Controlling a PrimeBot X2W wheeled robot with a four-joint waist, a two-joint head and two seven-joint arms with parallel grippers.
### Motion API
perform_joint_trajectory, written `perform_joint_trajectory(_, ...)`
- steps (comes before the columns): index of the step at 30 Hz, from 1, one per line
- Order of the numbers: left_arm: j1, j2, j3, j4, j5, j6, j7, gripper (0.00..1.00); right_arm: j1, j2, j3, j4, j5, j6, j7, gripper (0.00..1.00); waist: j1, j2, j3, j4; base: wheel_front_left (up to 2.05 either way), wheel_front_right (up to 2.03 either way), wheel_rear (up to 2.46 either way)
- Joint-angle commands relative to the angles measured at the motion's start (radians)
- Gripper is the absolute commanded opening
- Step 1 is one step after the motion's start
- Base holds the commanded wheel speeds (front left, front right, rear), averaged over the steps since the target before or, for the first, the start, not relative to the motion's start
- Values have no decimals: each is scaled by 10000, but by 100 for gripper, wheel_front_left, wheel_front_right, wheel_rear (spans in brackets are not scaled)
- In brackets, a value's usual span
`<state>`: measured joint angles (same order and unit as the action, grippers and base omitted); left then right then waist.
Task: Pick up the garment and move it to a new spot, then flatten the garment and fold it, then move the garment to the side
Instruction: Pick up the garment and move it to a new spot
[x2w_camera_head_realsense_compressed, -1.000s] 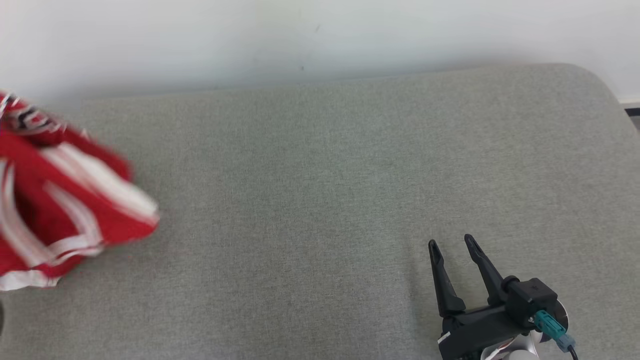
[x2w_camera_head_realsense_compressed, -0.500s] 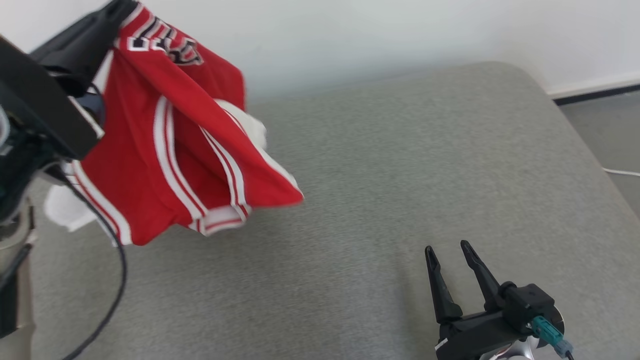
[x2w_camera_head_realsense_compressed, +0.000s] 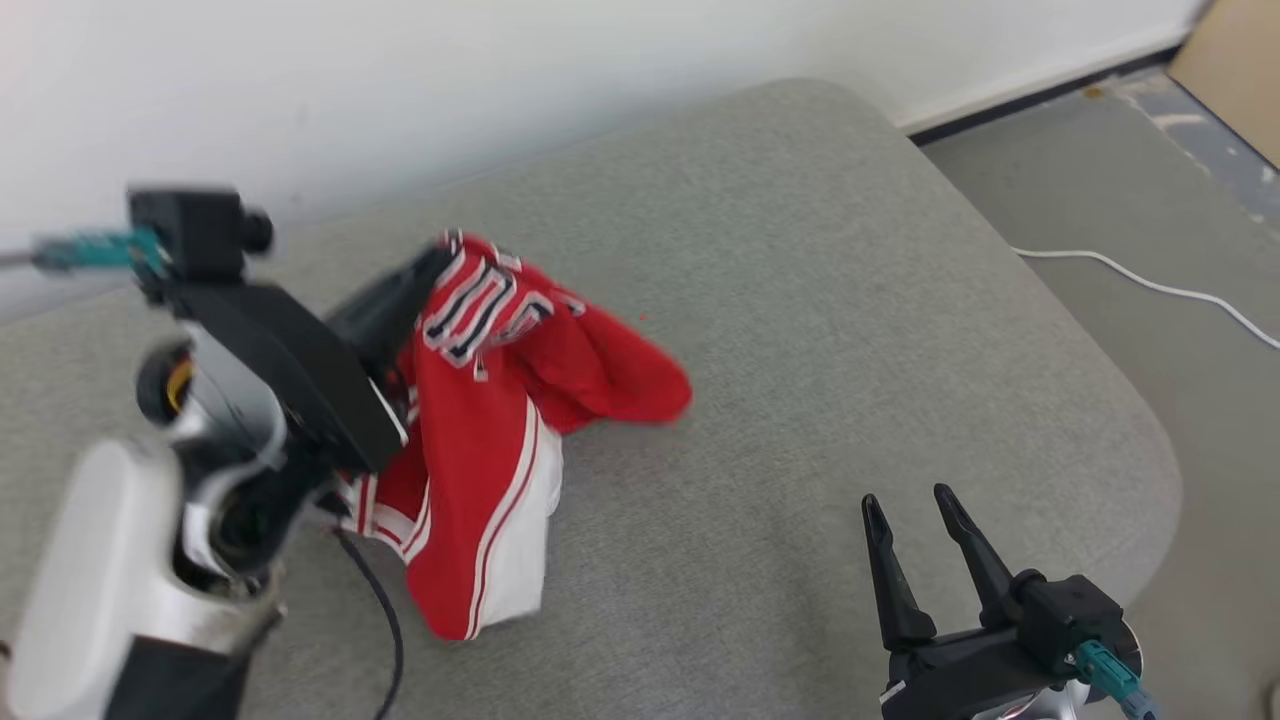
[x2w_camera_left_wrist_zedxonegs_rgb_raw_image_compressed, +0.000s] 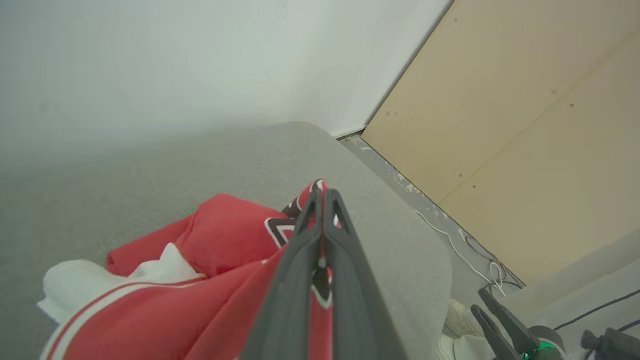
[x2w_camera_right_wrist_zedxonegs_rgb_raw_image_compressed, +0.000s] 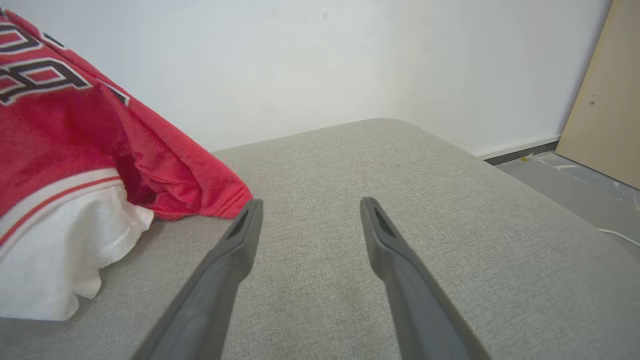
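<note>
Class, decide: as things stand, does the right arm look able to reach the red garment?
Probably yes: the right gripper is open, and only bare cushion lies between it and the garment.

Grey cushion (x2w_camera_head_realsense_compressed: 800, 300), white wall (x2w_camera_head_realsense_compressed: 500, 60), white cable (x2w_camera_head_realsense_compressed: 1150, 284), tan board (x2w_camera_head_realsense_compressed: 1245, 60)

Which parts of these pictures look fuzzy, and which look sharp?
Head view: the red and white fabric jersey and the left end effector look smeared, the right end effector crisp; left wrist view: hazy white wall; right wrist view: grey fabric cushion looks sharp.
</note>
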<state>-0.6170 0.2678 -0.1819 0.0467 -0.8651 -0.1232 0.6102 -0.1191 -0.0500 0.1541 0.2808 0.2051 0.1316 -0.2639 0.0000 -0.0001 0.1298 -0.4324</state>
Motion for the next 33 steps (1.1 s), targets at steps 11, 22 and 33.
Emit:
perform_joint_trajectory(11, 1235, -525, -1131, 3349, 2925, 58, -4418, 100, -8, -11, -110, -22, -321, -18, -9, 100, 0, 1, 233, 86, 0, 0, 0)
perform_joint_trajectory(22, 2526, -1049, -463, 3050, 3629, 660, -8531, 100, 257, -12, -892, -51, -745, -18, -8, 100, 0, 1, -391, 1649, 0, 0, 0)
perform_joint_trajectory(33, 5331, -1720, 1310, 638, 5312, 495, -8757, 100, 709, -11, -1590, -223, -1290, -19, 77, 100, 0, 1, -958, 3144, 0, 0, 0)
